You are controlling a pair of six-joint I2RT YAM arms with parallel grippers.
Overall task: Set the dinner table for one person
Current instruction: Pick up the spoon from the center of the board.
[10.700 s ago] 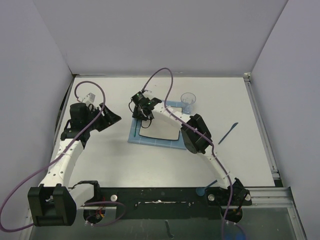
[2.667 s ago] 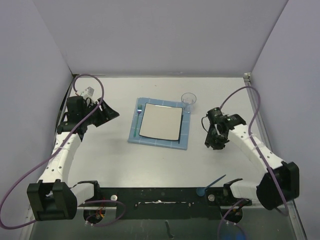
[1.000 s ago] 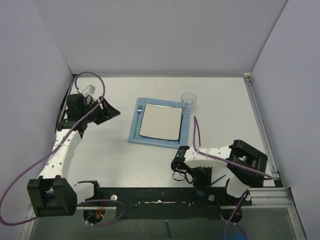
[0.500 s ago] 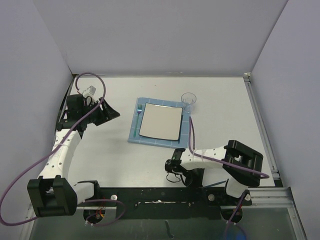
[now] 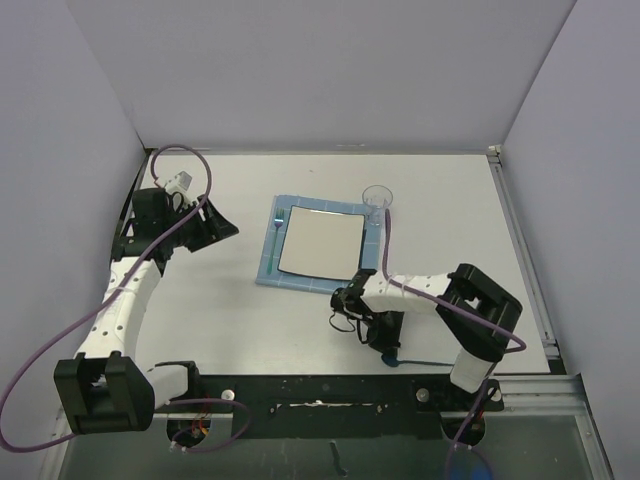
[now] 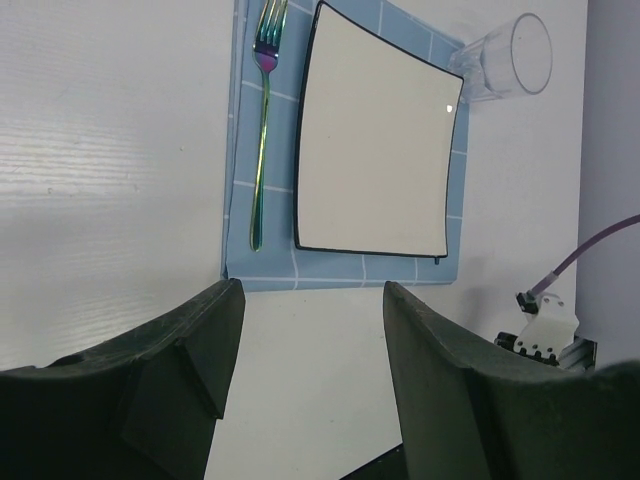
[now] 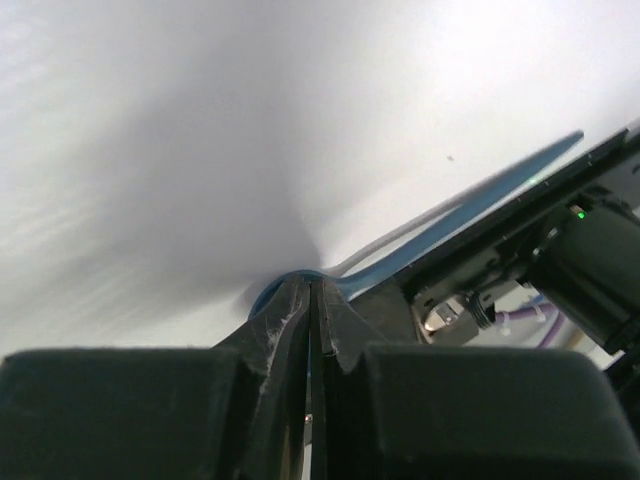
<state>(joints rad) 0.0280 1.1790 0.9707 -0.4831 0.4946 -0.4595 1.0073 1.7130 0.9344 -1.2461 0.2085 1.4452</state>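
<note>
Dinner table point(image 5: 250, 310): white, matte, spread beneath both arms. At its middle, blue grid placemat point(image 5: 268, 265) bearing a square dark-rimmed plate point(image 5: 320, 245); fork point(image 5: 277, 232) on the mat just left of the plate; clear glass point(image 5: 377, 200) at the mat's far right corner. Near the front edge, right gripper point(image 5: 385, 345) closed, pinching one end of a blue utensil point(image 5: 420, 362). Far left, left gripper point(image 6: 312, 290) hovering, jaws apart, holding nothing.
</note>
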